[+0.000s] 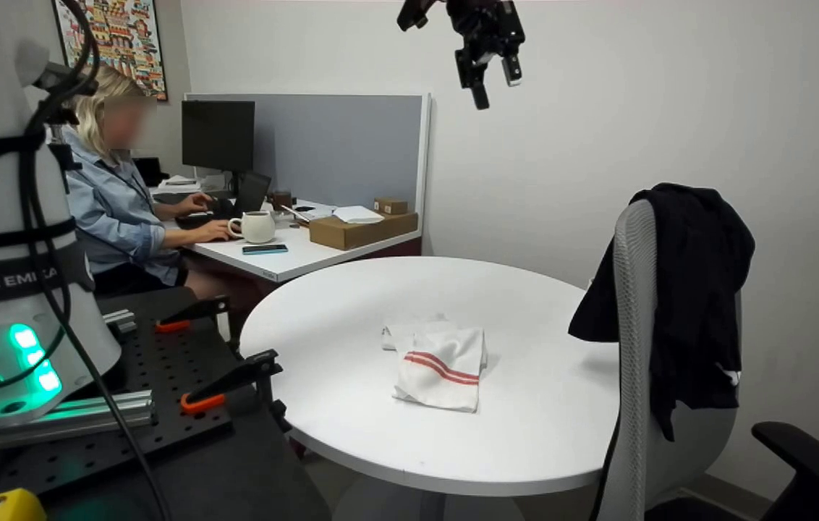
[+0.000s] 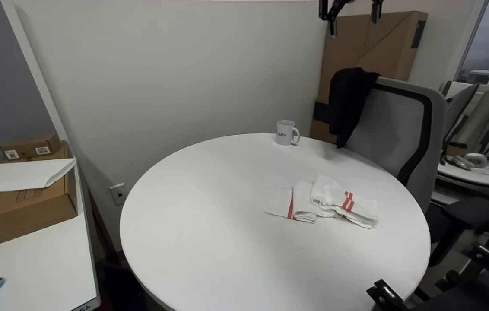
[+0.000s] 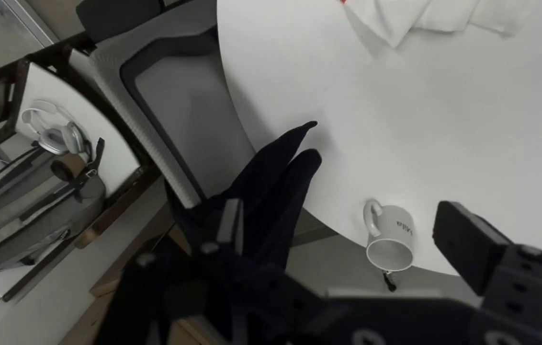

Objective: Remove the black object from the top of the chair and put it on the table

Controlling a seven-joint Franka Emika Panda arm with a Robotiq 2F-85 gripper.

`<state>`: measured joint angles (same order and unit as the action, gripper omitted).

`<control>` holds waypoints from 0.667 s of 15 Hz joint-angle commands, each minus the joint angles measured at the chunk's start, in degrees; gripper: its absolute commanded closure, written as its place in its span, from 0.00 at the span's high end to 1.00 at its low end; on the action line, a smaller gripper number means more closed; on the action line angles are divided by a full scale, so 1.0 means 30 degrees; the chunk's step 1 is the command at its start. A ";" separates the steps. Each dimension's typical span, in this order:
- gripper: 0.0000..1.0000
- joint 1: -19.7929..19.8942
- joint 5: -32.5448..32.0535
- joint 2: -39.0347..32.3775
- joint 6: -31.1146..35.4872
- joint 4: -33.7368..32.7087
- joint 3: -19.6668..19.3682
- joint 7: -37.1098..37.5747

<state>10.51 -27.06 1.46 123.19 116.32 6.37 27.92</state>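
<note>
Claw [image 3: 340,220] jaws wide apart, nothing held. Black garment [image 1: 699,289] below the claw, clear of it, draped over the chair [image 2: 400,125], length hanging down; in wrist view behind one jaw, off-centre. Bench [image 2: 205,207] below too. Probably needs shifting chairward, then descent.

Round table [image 2: 231,233] in all views, exterior ones looking across, wrist view down past fingers [image 3: 472,249]
</note>
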 commanded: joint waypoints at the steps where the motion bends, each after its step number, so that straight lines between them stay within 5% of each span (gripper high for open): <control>1: 1.00 -0.0766 -0.0601 -0.4070 -0.0879 -0.4816 -0.1800 0.0043; 4: 1.00 -0.0944 0.0319 -0.6707 -0.0820 -0.7902 -0.3439 0.0030; 5: 1.00 -0.0077 0.0291 -0.7432 -0.0891 -0.8799 -0.2855 0.0247; 6: 1.00 -0.0883 0.0661 -0.8134 -0.0787 -0.9597 -0.4203 0.0093; 10: 1.00 -0.0752 0.1149 -1.0451 -0.0407 -1.1805 -0.5574 -0.0371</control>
<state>9.19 -25.77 -23.90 123.00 88.18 -7.24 28.15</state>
